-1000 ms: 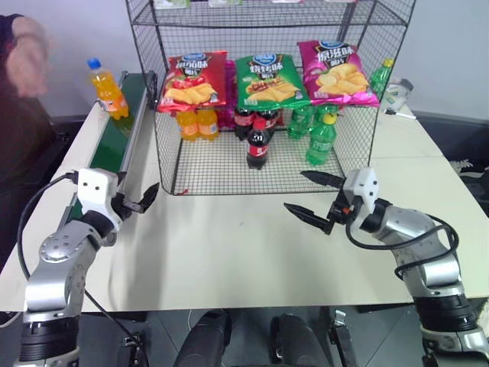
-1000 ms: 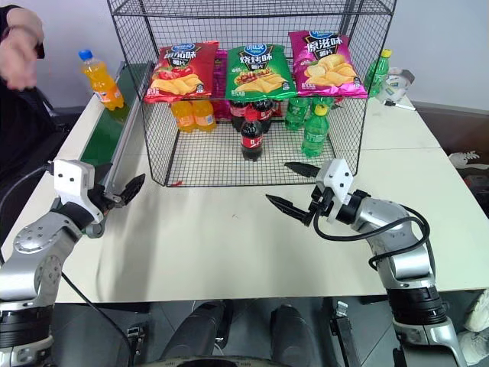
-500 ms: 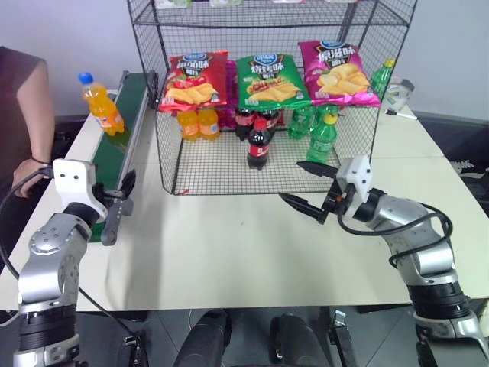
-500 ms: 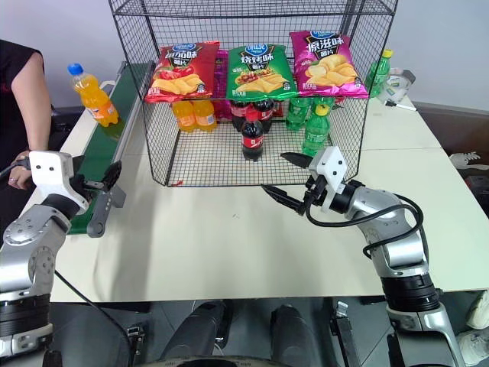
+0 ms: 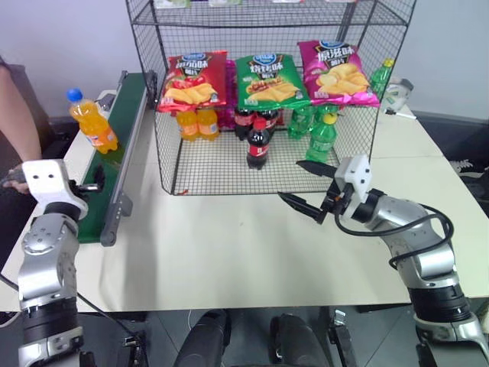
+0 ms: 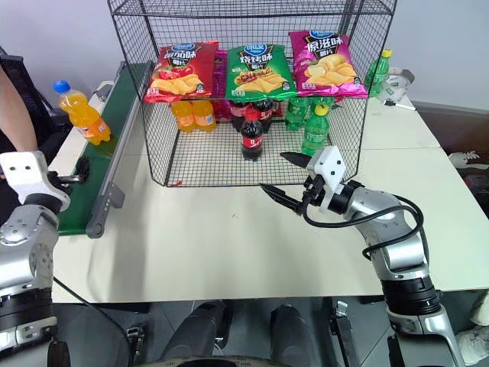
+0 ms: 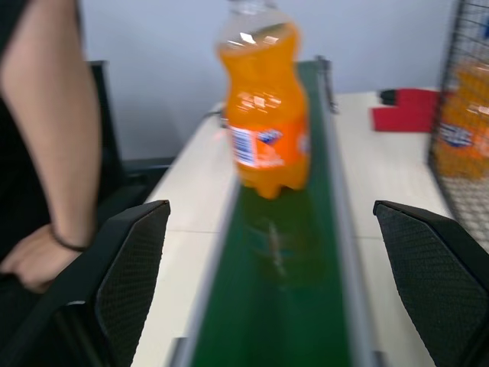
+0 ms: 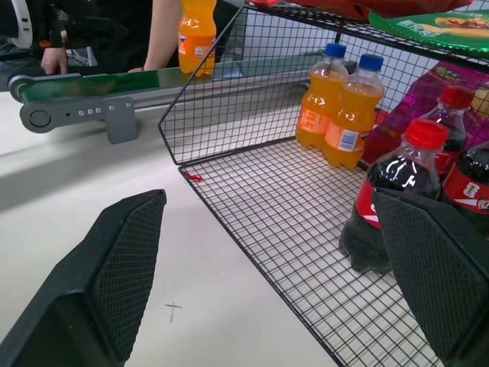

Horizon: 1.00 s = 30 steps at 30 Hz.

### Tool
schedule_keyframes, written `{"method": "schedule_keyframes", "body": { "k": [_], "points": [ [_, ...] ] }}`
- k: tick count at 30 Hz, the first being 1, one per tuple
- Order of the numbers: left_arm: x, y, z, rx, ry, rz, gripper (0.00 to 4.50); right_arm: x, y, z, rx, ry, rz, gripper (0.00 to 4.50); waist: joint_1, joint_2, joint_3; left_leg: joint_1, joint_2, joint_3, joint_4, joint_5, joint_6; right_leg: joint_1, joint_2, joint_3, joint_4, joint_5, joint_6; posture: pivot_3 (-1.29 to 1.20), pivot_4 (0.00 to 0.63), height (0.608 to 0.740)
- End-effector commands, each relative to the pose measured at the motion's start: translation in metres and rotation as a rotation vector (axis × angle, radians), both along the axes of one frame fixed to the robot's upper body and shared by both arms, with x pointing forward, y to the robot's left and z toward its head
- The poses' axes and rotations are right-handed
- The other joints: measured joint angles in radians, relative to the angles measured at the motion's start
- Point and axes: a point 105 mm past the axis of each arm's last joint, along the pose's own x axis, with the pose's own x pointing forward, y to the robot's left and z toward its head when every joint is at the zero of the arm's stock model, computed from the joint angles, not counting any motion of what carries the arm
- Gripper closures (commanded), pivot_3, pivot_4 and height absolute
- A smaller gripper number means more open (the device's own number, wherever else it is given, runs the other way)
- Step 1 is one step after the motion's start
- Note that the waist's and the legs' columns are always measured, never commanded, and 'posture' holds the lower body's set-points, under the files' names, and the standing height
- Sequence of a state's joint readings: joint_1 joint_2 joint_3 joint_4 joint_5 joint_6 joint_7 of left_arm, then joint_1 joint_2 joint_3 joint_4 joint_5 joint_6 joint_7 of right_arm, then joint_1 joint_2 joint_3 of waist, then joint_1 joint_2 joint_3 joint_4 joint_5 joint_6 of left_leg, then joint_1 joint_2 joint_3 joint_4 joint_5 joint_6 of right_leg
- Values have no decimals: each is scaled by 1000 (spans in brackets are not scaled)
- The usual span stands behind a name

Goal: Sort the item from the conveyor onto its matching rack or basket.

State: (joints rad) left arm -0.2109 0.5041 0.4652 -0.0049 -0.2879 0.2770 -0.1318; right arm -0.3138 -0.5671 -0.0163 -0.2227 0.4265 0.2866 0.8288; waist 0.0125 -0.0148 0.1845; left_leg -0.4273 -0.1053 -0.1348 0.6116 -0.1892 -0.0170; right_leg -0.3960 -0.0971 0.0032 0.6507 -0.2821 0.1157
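Both arms are showing silver-grey metal casings built of rounded segments, with darker joints between them. Each wrist is carrying a white, boxy housing with a few small dark screws or holes on its face. The left gripper (image 6: 70,179) and the right gripper (image 5: 309,188) each have two black fingers tapering to points; seen close from the wrists, the inner faces of the fingers (image 8: 122,264) are showing a fine cross-hatched grid texture. Black cables are looping loosely along the right forearm and trailing beside the left arm. Near the bases, the arms are ending in dark ribbed collars.
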Motion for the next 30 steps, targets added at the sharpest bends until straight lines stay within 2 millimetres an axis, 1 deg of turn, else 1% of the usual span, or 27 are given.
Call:
{"method": "schedule_keyframes", "body": {
  "k": [1,15,28,30],
  "points": [
    [-6,7,15,6,-68,22,26,-3,4,16,14,-60,21,0,0,0,0,0,0,0,0,0,0,0,0,0,0,0,0,0,150,740],
    [-7,17,14,-30,-79,64,26,-3,2,15,14,-64,19,0,-1,0,0,0,0,0,0,0,0,0,0,0,0,0,0,0,150,740],
    [-5,15,18,-43,-117,42,26,-3,1,12,13,-62,20,0,-1,0,0,0,0,0,0,0,0,0,0,0,0,0,0,0,150,740],
    [-7,16,19,-43,-121,47,558,-2,1,12,13,-62,21,0,-1,0,0,0,0,0,0,0,0,0,0,0,0,0,0,0,150,740]
  ]
}}
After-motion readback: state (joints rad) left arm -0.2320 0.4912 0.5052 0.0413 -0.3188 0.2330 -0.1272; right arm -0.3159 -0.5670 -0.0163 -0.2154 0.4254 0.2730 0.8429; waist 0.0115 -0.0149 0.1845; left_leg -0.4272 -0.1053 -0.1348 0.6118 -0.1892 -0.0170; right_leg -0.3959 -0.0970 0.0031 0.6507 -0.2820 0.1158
